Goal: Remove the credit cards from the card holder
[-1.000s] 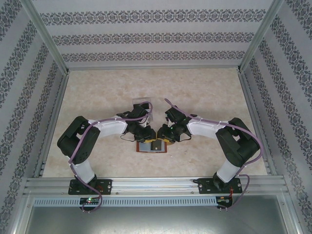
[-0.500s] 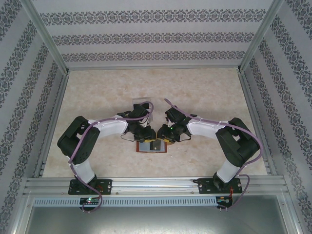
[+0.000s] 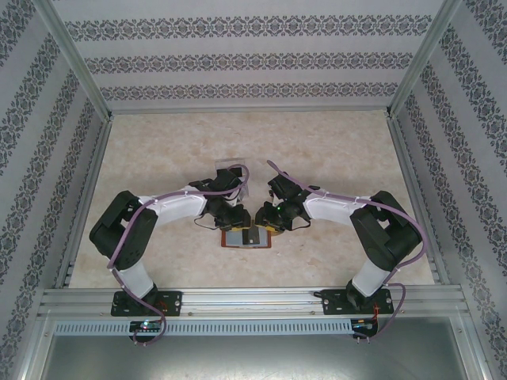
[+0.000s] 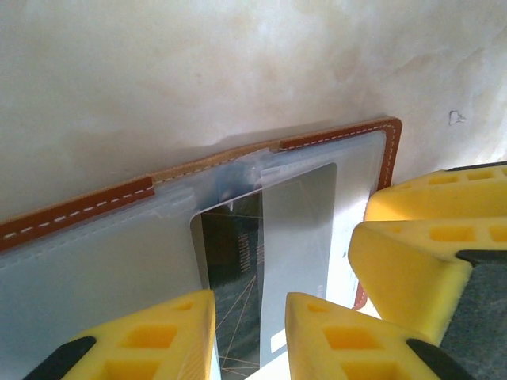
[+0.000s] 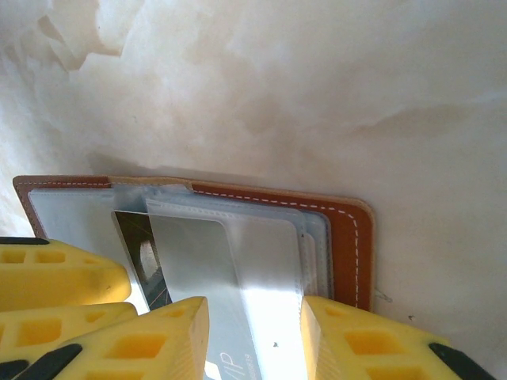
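Since a second ago my left elbow has swung outward, baring more grey card (image 4: 293, 229). Left tool (image 4: 249, 332) and right tool (image 5: 253, 332) stand part-spread over it, pinching nothing. I judge the right pins the open holder (image 4: 79, 210) flat while the left drags. Pale marbled desk (image 3: 333, 150), patterned walls (image 3: 253, 63).

The pale beige, marble-patterned tabletop (image 3: 333, 150) carries a small brown leather card holder (image 3: 236, 239). It lies opened flat in the nearer half, midway between the sides, with its stitched border against the surface. Just behind it, a small clear plastic tray (image 3: 229, 167) also rests on the tabletop, partly hidden.
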`<state>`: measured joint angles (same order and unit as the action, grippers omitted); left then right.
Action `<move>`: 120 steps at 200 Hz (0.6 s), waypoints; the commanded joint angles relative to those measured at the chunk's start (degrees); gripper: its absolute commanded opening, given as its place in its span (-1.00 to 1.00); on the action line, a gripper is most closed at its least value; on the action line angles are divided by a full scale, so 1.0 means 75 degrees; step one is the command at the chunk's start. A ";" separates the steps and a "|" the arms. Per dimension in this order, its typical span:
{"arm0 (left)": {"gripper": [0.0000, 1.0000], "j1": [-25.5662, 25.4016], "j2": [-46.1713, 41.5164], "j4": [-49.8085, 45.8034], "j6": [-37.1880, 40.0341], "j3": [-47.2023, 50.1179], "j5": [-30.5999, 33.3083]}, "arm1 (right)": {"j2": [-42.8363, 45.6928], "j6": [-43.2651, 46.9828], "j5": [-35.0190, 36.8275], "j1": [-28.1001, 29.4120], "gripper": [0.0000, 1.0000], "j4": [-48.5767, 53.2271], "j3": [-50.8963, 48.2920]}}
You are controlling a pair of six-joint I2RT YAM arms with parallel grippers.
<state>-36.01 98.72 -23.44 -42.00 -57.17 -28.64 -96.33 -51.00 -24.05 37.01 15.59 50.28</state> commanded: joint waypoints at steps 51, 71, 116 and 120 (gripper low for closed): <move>-0.40 -0.0080 -0.0021 0.0038 -0.0004 -0.0104 0.0045 | -0.0163 0.0144 0.0002 0.0101 -0.27 0.0129 0.0163; -0.40 -0.0077 0.0073 -0.0025 0.0035 -0.0096 0.0128 | -0.0152 0.0162 -0.0001 0.0094 -0.27 0.0159 0.0151; -0.40 -0.0083 0.0249 -0.0027 0.0087 -0.0076 0.0214 | -0.0140 0.0145 0.0008 0.0092 -0.27 0.0148 0.0104; -0.40 -0.0079 0.0264 -0.0018 0.0089 -0.0068 0.0200 | -0.0146 0.0145 0.0008 0.0097 -0.27 0.0147 0.0098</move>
<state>-36.01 99.18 -23.40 -42.04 -57.17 -28.18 -96.57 -50.76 -24.05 37.01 15.62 50.52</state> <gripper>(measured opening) 0.301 0.367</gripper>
